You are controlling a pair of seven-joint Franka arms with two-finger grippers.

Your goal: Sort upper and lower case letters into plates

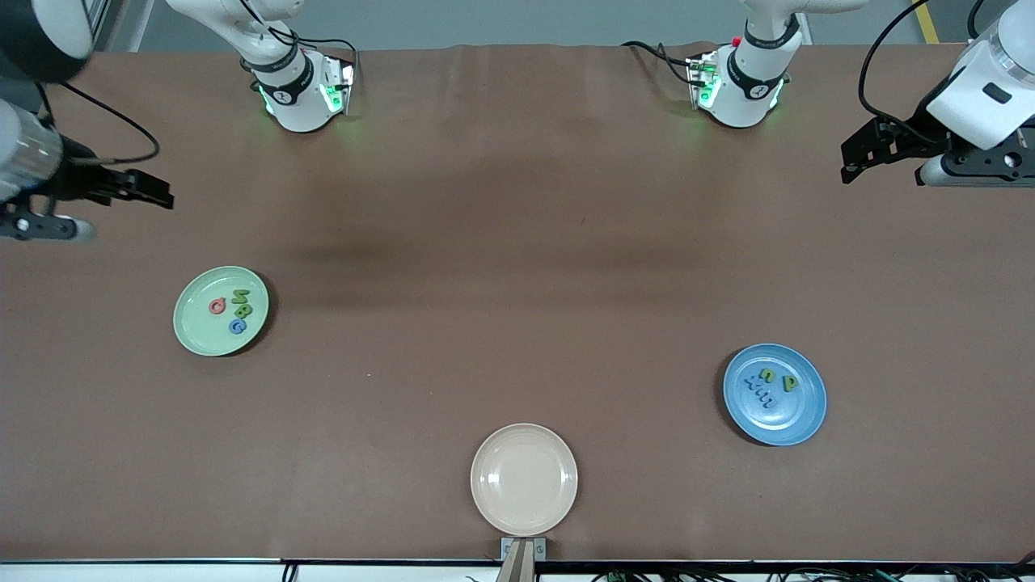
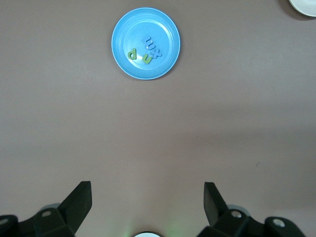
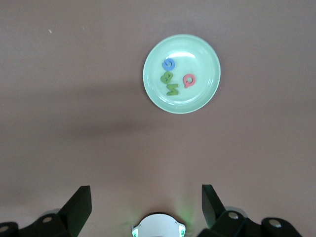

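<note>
Lying flat on the brown table [image 1: 517, 242]: round mint green plate [image 1: 194, 331] and round blue plate [image 1: 796, 420], no long axis. Left tool [image 2: 147, 197] and right tool [image 3: 145, 197] hovering over bare table, released, empty.

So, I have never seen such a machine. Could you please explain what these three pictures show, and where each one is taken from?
These are two robot arms at a brown table. The wide picture comes from a high camera that faces them. The two other pictures come from cameras on the arms' wrists, looking down.

On the table: a mint green plate with four toy letters, a blue plate with four more, and a beige plate with nothing on it.

The right pincer hangs open toward the green plate's end of the table, the left pincer open toward the blue plate's end. Neither holds anything.
</note>
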